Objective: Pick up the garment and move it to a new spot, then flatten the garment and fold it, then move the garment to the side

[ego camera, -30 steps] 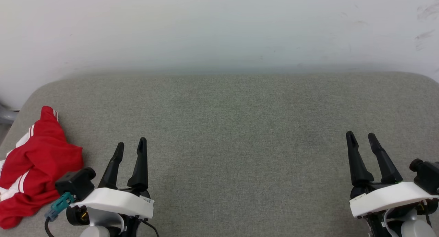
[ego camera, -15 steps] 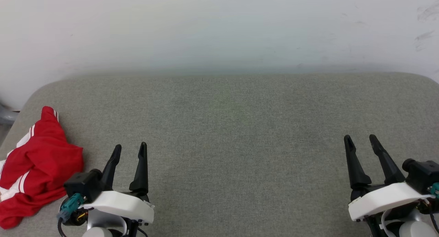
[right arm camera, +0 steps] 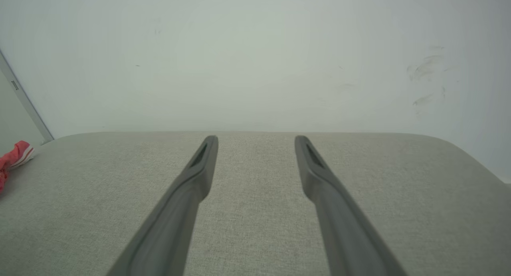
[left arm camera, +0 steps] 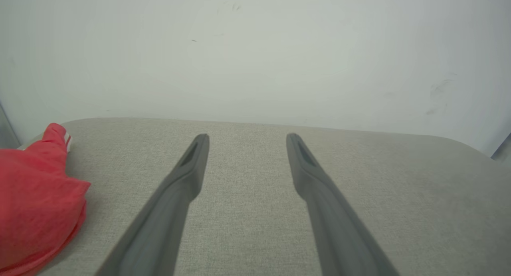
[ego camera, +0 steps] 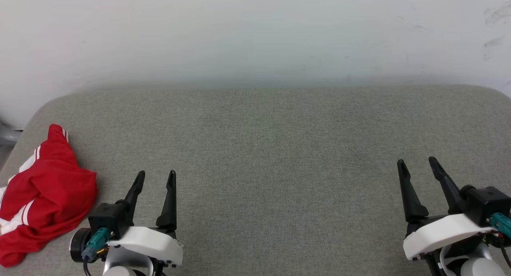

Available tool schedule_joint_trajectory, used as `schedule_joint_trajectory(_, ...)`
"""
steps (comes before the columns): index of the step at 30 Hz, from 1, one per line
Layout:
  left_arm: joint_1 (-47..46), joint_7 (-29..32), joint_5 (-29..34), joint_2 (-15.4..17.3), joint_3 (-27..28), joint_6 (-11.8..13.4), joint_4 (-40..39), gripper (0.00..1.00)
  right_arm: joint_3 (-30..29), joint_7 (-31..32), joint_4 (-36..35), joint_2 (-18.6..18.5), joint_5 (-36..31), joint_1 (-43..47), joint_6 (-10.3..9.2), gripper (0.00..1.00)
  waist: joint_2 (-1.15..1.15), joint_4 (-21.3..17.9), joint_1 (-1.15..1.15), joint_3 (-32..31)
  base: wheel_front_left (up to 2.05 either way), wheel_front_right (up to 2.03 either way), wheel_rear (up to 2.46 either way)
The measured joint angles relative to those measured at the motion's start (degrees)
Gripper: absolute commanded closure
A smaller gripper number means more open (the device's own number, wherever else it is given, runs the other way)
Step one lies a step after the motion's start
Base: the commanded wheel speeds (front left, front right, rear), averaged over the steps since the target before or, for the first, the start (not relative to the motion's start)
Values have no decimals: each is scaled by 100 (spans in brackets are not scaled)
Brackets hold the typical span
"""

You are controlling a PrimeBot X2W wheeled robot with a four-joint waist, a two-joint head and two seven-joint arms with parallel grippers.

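The garment (ego camera: 44, 196), red cloth with white striped edges, lies crumpled at the far left of the grey padded surface (ego camera: 271, 148). It also shows as a red heap (left arm camera: 32, 212) in the left wrist view and as a small red scrap (right arm camera: 12, 158) at the left edge of the right wrist view. My left gripper (ego camera: 156, 176) stands open just right of the garment, apart from it, with nothing between its fingers (left arm camera: 187, 176). My right gripper (ego camera: 417, 164) stands open at the lower right, far from the garment, its fingers (right arm camera: 319, 176) empty.
A pale wall (ego camera: 255, 32) rises directly behind the grey surface's far edge. The surface has rounded corners at the far left and far right. A grey metal part (ego camera: 7, 134) shows off the left edge.
Both grippers have drawn back a little toward the bottom of the head view and rolled slightly at the wrist. The garment has not moved.
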Motion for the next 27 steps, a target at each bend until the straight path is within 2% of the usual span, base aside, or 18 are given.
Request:
schedule_joint_trajectory(16, -43, -186, 479, -55, 107, -11, 88, 0, -105, -62, -118, 109, -526, 42, 0, 0, 0, 73, 0, 7, 0, 0, 0)
schedule_joint_trajectory(27, -91, -292, 745, -132, 285, -78, 189, 0, -65, -98, -165, 138, -800, 26, 0, 0, 0, 454, 0, 23, 0, 0, 0)
